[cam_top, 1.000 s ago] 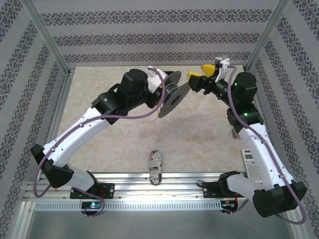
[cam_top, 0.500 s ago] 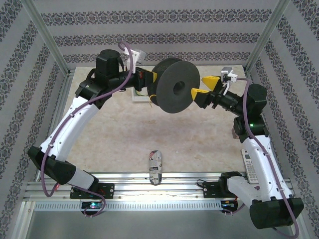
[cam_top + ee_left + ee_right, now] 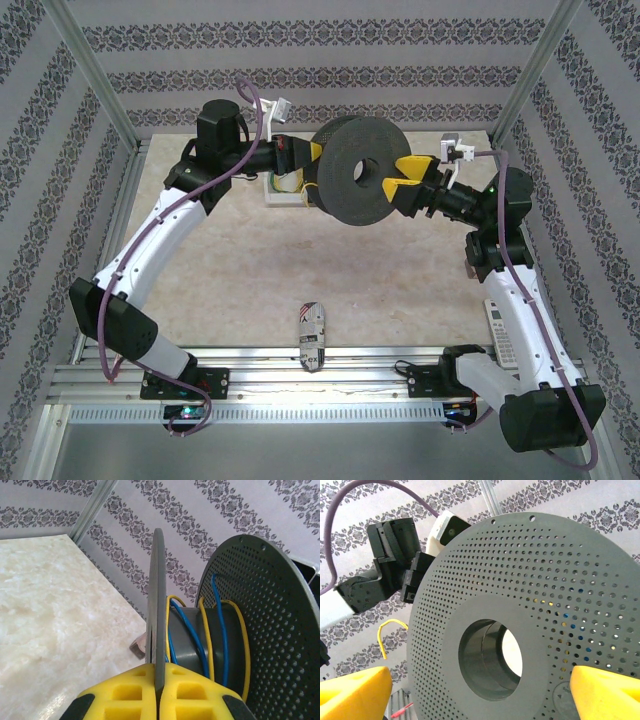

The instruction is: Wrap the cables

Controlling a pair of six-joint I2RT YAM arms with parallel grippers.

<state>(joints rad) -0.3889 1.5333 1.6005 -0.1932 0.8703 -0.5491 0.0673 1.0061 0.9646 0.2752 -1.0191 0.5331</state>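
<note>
Spool flange (image 3: pixel 157 595) pinched by left gripper (image 3: pixel 158 680), cables (image 3: pixel 205 645) on its hub (image 3: pixel 187 630), right gripper (image 3: pixel 402 182) spread wide

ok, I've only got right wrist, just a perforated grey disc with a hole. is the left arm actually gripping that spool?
Observer: Yes. In the left wrist view, the left gripper is clamped on the spool, pinching the rim of one flange.
Operator: any wire on it?
Observer: A few spaced turns of yellow wire and blue wire go around the hub.
Operator: where is it overall?
Observer: The top view shows it held up over the far half of the table, with the right gripper open and facing the other flange.
</note>
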